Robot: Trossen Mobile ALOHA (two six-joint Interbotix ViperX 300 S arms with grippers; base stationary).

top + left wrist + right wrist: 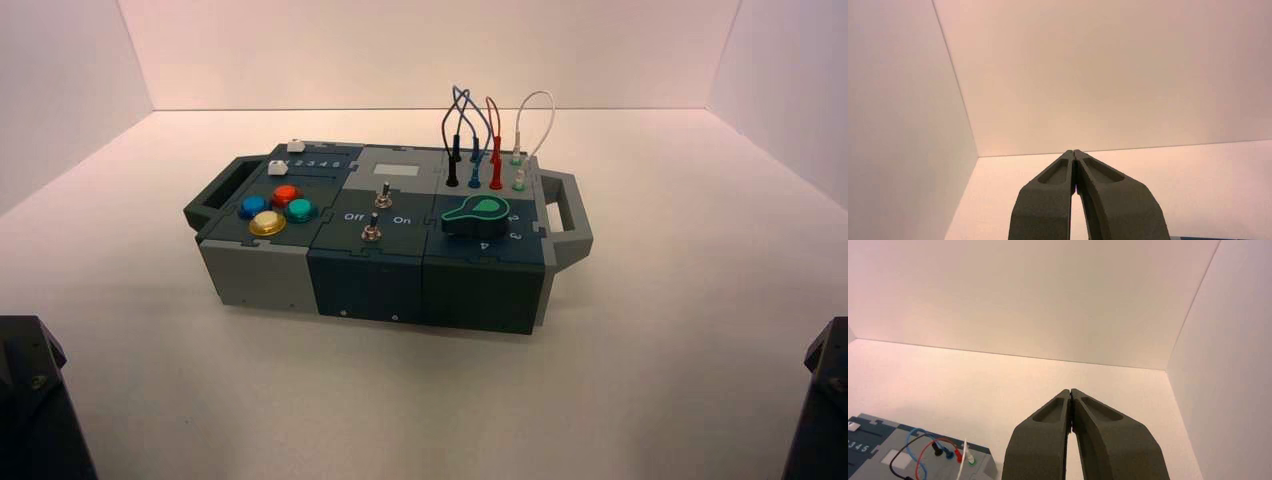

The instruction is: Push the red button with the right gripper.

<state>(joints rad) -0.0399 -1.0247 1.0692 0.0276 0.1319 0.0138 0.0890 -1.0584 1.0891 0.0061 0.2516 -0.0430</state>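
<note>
The red button (pixel 286 194) sits on the box's left end, in a cluster with a blue button (pixel 253 206), a yellow button (pixel 267 224) and a green button (pixel 299 209). My right gripper (pixel 1070 391) is shut and empty, parked far off at the near right, facing the back wall; only its arm's black base (pixel 825 400) shows in the high view. My left gripper (pixel 1074 152) is shut and empty, parked at the near left. The red button is out of both wrist views.
The box (pixel 380 270) stands mid-table, slightly turned, with two toggle switches (pixel 376 213), a green knob (pixel 477 212), plugged wires (pixel 485 140) and grey handles (pixel 568 215) at both ends. The wires also show in the right wrist view (pixel 943 450). White walls enclose the table.
</note>
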